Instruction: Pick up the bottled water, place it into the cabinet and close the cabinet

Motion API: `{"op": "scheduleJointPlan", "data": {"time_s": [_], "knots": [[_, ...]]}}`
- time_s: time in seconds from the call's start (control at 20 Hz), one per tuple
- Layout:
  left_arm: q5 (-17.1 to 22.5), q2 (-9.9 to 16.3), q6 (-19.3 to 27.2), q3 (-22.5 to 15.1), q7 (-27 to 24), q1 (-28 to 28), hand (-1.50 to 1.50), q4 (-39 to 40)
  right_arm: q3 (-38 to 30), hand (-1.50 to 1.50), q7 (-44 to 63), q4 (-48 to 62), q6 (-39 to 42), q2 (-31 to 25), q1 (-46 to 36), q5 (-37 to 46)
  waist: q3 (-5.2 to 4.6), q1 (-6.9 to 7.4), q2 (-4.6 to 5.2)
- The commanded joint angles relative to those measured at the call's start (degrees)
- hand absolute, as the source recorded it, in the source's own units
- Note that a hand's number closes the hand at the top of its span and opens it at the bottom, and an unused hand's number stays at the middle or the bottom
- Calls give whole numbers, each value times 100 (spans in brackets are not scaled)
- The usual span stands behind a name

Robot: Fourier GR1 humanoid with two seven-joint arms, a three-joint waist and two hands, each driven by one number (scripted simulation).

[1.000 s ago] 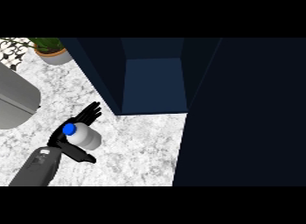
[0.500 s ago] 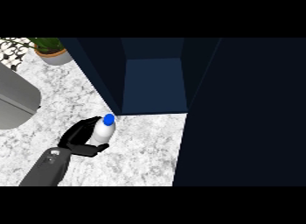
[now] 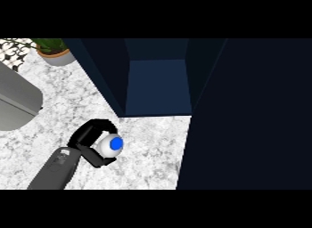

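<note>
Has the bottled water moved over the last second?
Yes. The bottled water, held in the left hand, shifted right toward the open cabinet, then dipped slightly back.

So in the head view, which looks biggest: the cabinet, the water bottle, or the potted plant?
1. Cabinet, by far.
2. Potted plant, partly cut off at the top.
3. Water bottle, seen from above; it looks close to the plant in size, so that order is unsure.

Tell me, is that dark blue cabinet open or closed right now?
Open. The cabinet shows its blue inside, with the door swung out at the right. The left hand holds the bottled water outside it.
</note>
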Motion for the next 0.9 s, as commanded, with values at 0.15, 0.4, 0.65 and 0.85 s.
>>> {"op": "scheduleJointPlan", "data": {"time_s": [0.15,0.4,0.65,0.85], "knots": [[463,-440,701,509,-601,28,150,54,-549,-150,75,-529,157,-148,256,-460,4,55,11],[1327,-983,1878,1231,-278,-56,150,-204,-979,-150,-135,-588,287,-230,590,-623,15,52,-26],[2305,-998,2127,167,-202,-247,150,-283,-1781,-150,-538,-225,684,-218,685,-1261,16,30,-32],[2702,-999,2223,-257,91,-239,150,-584,-2214,-150,-643,-306,1006,-234,942,-1528,15,23,-38]]}}
